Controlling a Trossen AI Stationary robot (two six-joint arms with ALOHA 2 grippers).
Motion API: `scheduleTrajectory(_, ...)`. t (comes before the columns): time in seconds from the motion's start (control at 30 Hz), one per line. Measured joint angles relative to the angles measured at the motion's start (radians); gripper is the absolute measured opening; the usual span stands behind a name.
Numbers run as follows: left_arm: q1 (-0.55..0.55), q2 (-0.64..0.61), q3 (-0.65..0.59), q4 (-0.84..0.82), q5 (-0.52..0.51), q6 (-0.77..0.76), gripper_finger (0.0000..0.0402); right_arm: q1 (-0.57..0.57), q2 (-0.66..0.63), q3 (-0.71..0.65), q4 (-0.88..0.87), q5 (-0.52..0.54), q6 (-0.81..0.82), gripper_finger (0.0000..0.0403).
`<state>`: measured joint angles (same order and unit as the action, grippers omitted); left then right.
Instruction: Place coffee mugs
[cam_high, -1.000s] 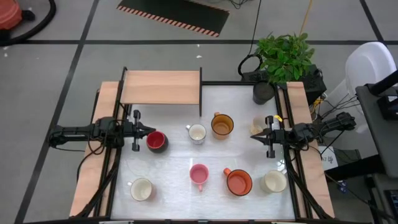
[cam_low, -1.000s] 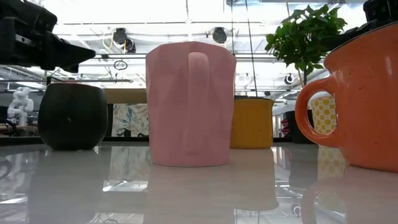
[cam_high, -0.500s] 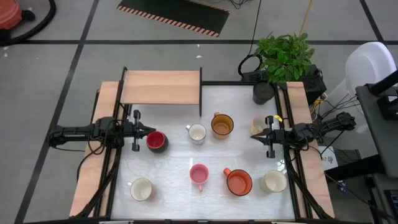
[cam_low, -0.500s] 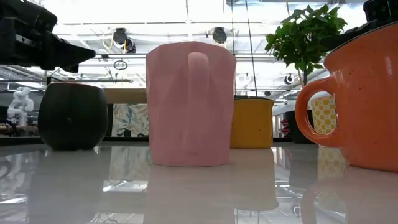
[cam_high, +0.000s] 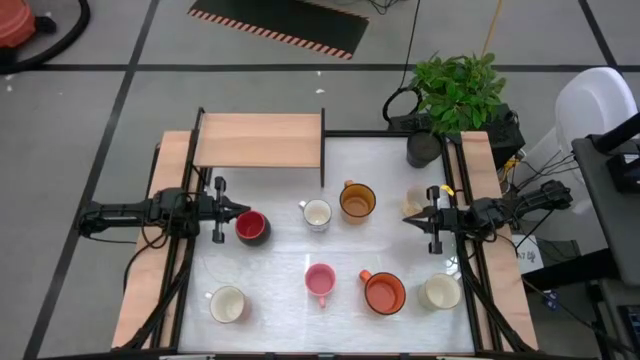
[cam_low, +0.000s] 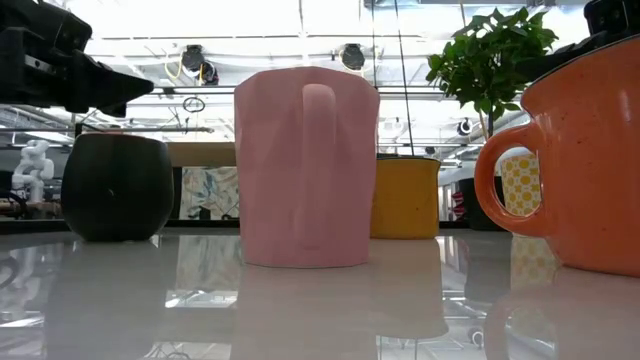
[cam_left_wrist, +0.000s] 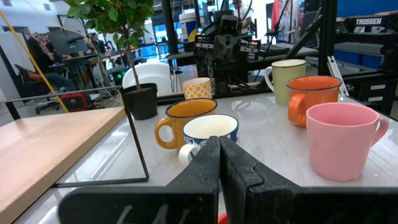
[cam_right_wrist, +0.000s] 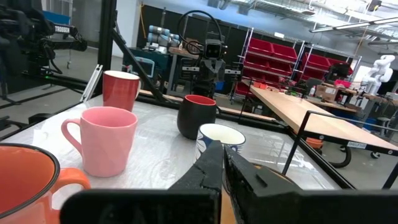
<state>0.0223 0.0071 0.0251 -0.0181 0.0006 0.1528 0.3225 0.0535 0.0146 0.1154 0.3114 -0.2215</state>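
Eight coffee mugs I count on white table: red mug just beside left gripper, pink mug centre front. Right gripper at right edge. Both jaws pressed together, gripping nothing.

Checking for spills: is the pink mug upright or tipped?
Upright: the pink mug stands on its base, and its open mouth faces up.

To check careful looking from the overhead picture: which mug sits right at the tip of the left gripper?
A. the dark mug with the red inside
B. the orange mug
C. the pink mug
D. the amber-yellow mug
A: the left gripper, fingers shut, points at the dark mug with the red inside, right beside its tip.
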Motion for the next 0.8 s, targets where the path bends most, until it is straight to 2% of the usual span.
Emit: scheduleTrajectory(0.8, 0.000, 0.000, 0.000, 0.002, 0.000, 0.000, 0.0004, 0.000, 0.000, 0.002, 0.095, 0.003, 0.027, 0.0000)
